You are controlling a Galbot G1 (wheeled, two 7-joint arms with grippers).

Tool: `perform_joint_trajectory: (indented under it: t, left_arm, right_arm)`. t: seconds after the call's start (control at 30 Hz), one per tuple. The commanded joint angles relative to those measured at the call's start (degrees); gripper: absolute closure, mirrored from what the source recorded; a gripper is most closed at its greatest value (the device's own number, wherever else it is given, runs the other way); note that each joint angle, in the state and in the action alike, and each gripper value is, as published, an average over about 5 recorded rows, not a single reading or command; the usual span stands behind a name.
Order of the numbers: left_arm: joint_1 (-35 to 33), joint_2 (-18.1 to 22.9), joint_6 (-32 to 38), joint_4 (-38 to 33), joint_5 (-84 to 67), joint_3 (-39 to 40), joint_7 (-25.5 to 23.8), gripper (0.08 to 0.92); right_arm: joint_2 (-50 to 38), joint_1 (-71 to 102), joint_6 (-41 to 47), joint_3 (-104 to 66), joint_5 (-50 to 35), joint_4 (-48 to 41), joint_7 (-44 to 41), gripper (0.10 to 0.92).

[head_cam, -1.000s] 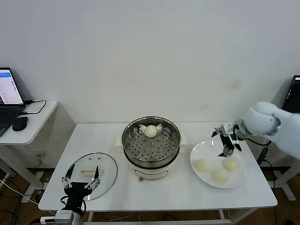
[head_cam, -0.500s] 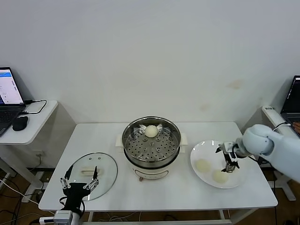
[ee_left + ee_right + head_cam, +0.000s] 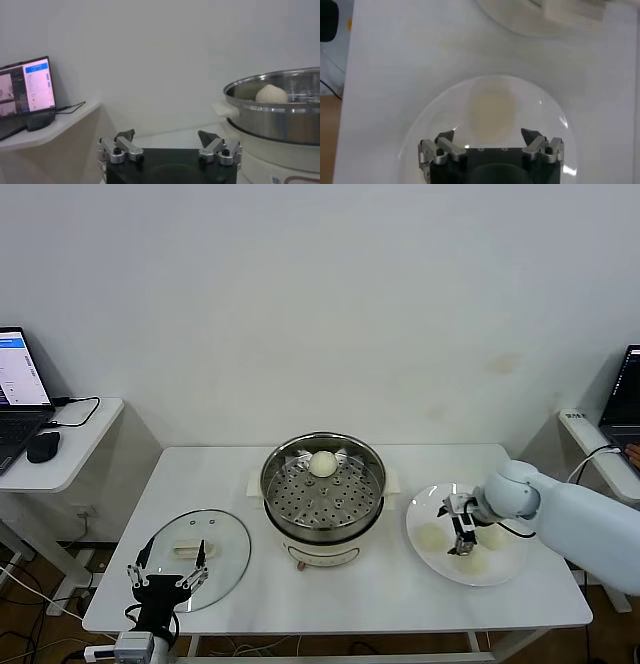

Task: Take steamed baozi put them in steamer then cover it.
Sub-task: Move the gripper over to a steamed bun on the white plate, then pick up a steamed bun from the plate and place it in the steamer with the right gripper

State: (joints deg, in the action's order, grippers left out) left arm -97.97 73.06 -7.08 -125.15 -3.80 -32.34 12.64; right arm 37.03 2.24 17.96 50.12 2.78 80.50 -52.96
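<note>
The steel steamer (image 3: 322, 489) stands mid-table on its cream base, with one steamed baozi (image 3: 322, 463) on the perforated tray. Three more baozi lie on the white plate (image 3: 418, 514) at the right: one at its left (image 3: 431, 536), one at the front (image 3: 472, 563), one at the right (image 3: 494, 534). My right gripper (image 3: 461, 541) hangs open low over the plate among them. In the right wrist view a baozi (image 3: 491, 111) lies just beyond the open right gripper (image 3: 490, 135), untouched. The glass cover (image 3: 228, 536) lies flat at the front left. My left gripper (image 3: 168, 572) waits open at its near edge, empty.
A side desk at the far left carries a laptop (image 3: 18, 384) and a mouse (image 3: 42, 446). The left wrist view shows the steamer (image 3: 280, 117), its baozi (image 3: 271, 94) and the open left gripper (image 3: 168, 136). The steamer's base (image 3: 560, 12) shows beyond the plate (image 3: 415, 135).
My right gripper has come almost straight down over the plate. The left arm has barely moved.
</note>
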Motion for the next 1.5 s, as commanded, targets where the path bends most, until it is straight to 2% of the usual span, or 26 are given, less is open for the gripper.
perform_joint_trajectory:
  t: [0.03,0.13,0.6,0.87,1.1,1.23,1.37,1.5]
  left_arm:
    - [0.05,-0.05,-0.01,0.15,-0.03,-0.01,-0.01,0.177]
    - [0.24,-0.03,-0.01,0.38,-0.09,0.01,0.00,0.177]
    - [0.44,0.09,-0.01,0.70,-0.12,0.06,0.04,0.177]
    - [0.60,-0.09,-0.13,0.12,-0.08,0.36,0.03,0.177]
    - [0.80,-0.59,-0.35,-0.61,-0.11,0.73,0.03,0.177]
    - [0.80,-0.94,-0.36,-0.78,-0.15,1.00,0.04,0.177]
    - [0.88,-1.26,-0.36,-1.09,-0.25,1.04,0.04,0.177]
    - [0.93,-1.60,-0.36,-1.26,-0.63,0.75,0.05,0.177]
  right_arm:
    - [3.28,1.45,-0.37,-0.89,0.54,-3.57,-0.05,0.206]
    - [3.68,1.50,-0.02,-0.94,1.36,-4.23,-0.54,0.226]
    - [4.86,1.68,0.54,-1.53,1.81,-5.97,-1.38,0.424]
    - [2.08,-2.33,1.10,-0.31,-0.61,-2.76,-2.91,0.482]
    - [-4.29,-14.03,2.88,1.98,-7.31,2.32,-4.34,0.491]
    - [-5.88,-25.47,5.04,6.97,-13.82,4.62,-4.61,0.490]
    - [-3.54,-37.43,7.87,14.05,-20.67,6.84,-3.42,0.484]
    - [2.79,-44.20,11.31,19.42,-27.73,8.87,-0.53,0.479]
